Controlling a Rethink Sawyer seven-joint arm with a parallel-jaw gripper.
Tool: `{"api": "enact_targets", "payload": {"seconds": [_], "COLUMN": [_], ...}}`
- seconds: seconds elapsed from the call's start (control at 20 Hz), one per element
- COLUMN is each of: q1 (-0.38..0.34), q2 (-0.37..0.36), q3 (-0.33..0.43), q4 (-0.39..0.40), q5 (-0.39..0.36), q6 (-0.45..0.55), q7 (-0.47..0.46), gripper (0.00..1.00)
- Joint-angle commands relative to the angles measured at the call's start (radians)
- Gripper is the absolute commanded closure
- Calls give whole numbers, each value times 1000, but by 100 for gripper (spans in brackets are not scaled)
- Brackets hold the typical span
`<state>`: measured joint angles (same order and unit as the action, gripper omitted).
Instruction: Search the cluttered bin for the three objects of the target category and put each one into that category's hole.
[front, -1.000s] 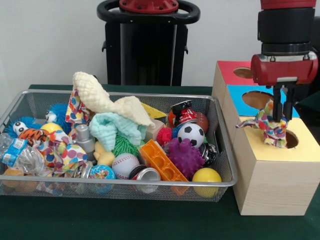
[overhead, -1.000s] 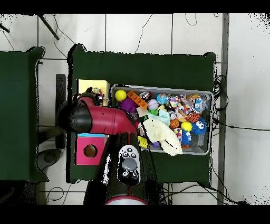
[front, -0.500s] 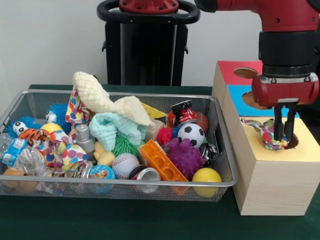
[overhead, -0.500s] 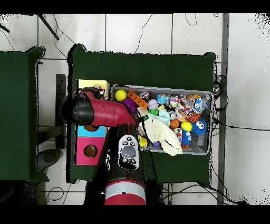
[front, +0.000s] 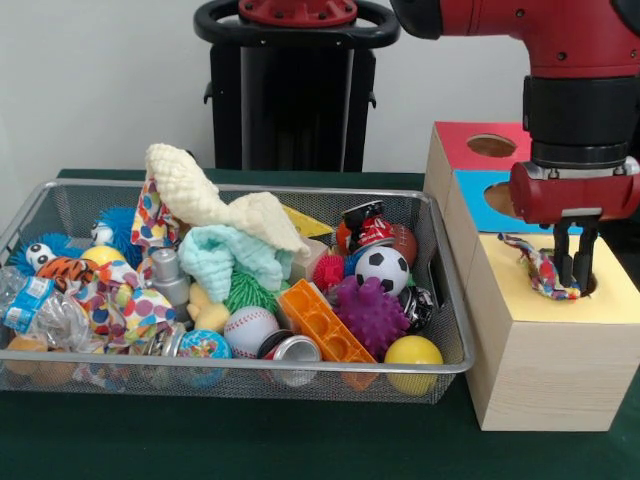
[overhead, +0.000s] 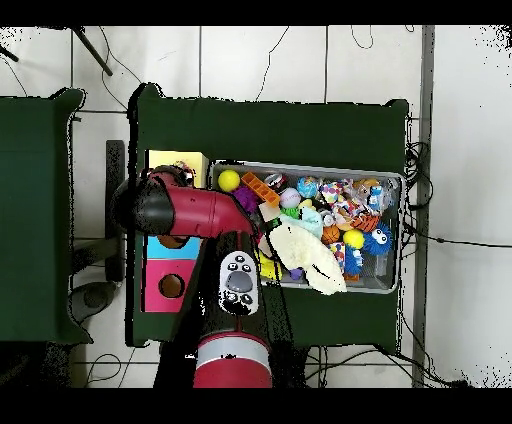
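Green tabletop holds the wooden box (front: 545, 360), where the gripper (front: 573, 275) seemingly pinches a patterned cloth (front: 540, 270) over its hole.

The lower part of a multicoloured spotted cloth (front: 540, 268) disappears into the hole of the yellow-topped wooden box (front: 545, 350) at right of the front view, and the gripper (front: 574, 280) tips dip into that same hole, so their spacing is hidden. From overhead, the red arm (overhead: 185, 210) covers the hole, cloth and gripper almost completely.
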<state>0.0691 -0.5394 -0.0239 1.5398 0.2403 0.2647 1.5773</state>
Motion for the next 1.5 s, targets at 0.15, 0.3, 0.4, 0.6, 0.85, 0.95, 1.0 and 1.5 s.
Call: {"api": "enact_targets", "payload": {"seconds": [0.15, 0.3, 0.4, 0.6, 0.85, 0.95, 1.0, 1.5], "q1": [-19, -23, -23, -6, 14, 21, 15, -9], "q2": [112, 116, 109, 95, 150, 196, 213, 241], "q3": [31, 36, 36, 14, -19, -29, -22, 6], "q4": [-15, -18, -27, -42, -53, -63, -70, -94], "q5": [2, 4, 11, 17, 1, 1, 3, 7], "q6": [-36, -36, -5, 31, -20, -53, -61, -15], "q7": [186, 185, 184, 191, 196, 203, 201, 181], "gripper": [100, 100, 100, 100, 100, 100, 100, 100]}}
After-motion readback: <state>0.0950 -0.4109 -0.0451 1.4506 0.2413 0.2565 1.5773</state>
